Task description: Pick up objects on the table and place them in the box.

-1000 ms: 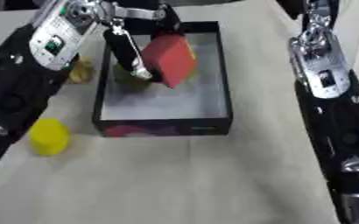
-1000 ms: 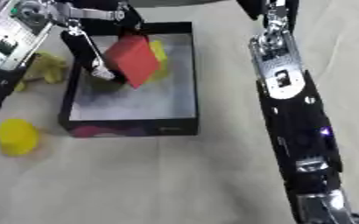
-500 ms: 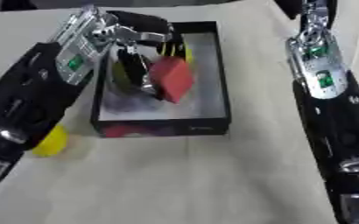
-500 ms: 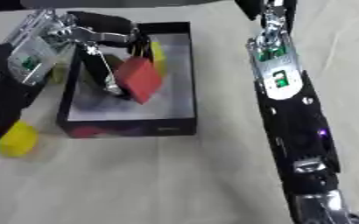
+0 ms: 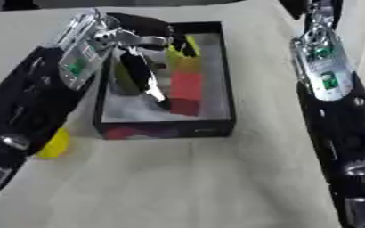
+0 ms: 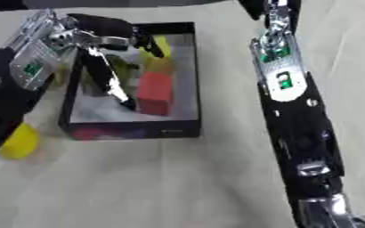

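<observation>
Red block (image 5: 186, 91) sat in the box (image 5: 226, 80); the left robot hand (image 5: 143, 67), fingers apart, should lift straight up.

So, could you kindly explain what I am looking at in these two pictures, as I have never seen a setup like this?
Both pictures come from a camera pair in a humanoid robot's head, looking down at a table; they show the same moment from two eyes. The black and silver limbs at the sides are the robot's arms. The left robot hand reaches into a black box, its fingers spread open beside a red block that now sits inside the box, apparently let go. A yellow object lies behind the block in the box. On the table left of the box sits a yellow ball-like thing. The right arm shows too; its hand is partly out of view.
</observation>
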